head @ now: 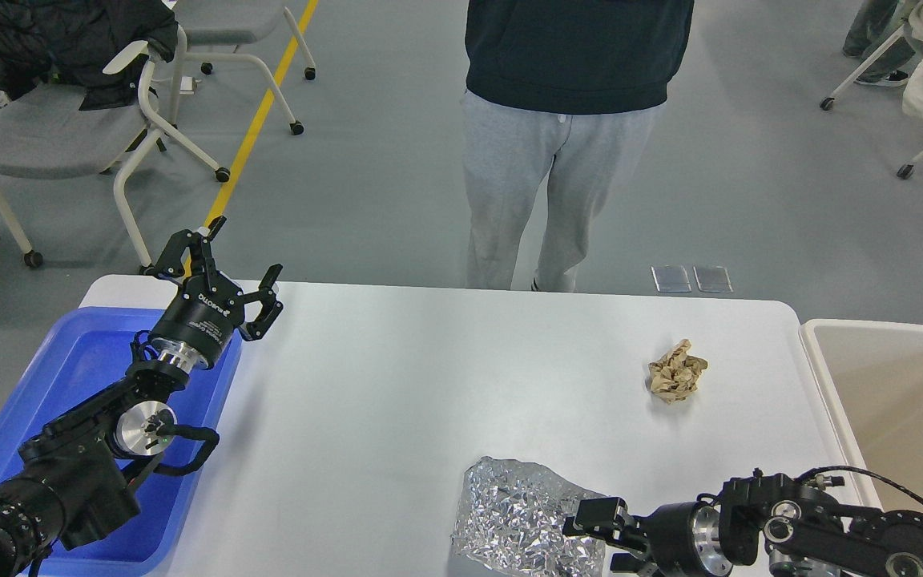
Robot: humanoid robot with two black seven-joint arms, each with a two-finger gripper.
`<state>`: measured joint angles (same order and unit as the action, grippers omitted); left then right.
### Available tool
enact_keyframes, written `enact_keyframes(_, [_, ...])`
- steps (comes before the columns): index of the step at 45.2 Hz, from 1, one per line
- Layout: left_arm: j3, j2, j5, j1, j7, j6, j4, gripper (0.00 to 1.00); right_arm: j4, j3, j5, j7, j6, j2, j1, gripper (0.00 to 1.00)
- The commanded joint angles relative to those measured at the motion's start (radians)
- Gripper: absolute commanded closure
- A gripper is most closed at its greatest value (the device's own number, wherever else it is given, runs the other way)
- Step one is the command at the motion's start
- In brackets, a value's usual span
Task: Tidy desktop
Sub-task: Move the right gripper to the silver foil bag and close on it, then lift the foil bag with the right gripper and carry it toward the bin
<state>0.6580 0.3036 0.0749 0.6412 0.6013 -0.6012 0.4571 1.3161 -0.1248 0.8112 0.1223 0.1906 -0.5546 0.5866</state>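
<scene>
The white desktop (397,385) holds a crumpled silver foil sheet (521,517) near its front edge and a crumpled brown paper ball (676,370) at the right. My right gripper (596,541) is low at the front right, open, with its fingers at the foil's right edge. Whether it touches the foil I cannot tell. My left gripper (243,250) is open and empty, raised over the desktop's far left corner, beside the blue tray.
A blue plastic tray (69,369) lies at the left under my left arm. A beige bin (894,385) stands off the right edge. A person (574,136) stands behind the far edge. Chairs (69,128) stand at the back left.
</scene>
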Motion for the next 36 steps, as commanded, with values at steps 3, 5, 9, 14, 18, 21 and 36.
enact_keyframes(3, [0.000, 0.000, 0.000, 0.000, 0.000, 0.000, 0.000, 0.00, -0.011, 0.011, 0.016, -0.015, -0.005, 0.005, -0.001, 0.30])
enact_keyframes(5, [0.000, 0.000, 0.000, 0.000, 0.000, 0.000, 0.000, 0.00, -0.012, 0.013, 0.025, -0.019, -0.005, 0.005, -0.001, 0.35])
enact_keyframes(9, [0.000, 0.000, 0.000, 0.000, 0.000, 0.000, 0.000, 0.00, -0.014, 0.017, 0.034, -0.035, -0.005, 0.004, 0.001, 0.40])
enact_keyframes(14, [0.000, 0.000, -0.001, 0.000, 0.000, 0.000, 0.000, 0.00, -0.014, 0.019, 0.037, -0.061, -0.008, 0.005, 0.001, 0.42])
enact_keyframes(18, [0.000, 0.000, 0.000, 0.000, 0.000, 0.000, 0.000, 0.00, -0.015, 0.019, 0.037, -0.064, -0.016, 0.005, 0.001, 0.46])
enact_keyframes(21, [0.000, 0.000, 0.000, 0.000, 0.000, 0.000, 0.000, 0.00, -0.015, 0.019, 0.049, -0.064, -0.017, 0.005, 0.001, 0.51])
enact_keyframes(36, [0.000, 0.000, 0.000, 0.000, 0.000, 0.000, 0.000, 0.00, -0.015, 0.053, 0.086, -0.072, -0.017, -0.002, 0.001, 1.00])
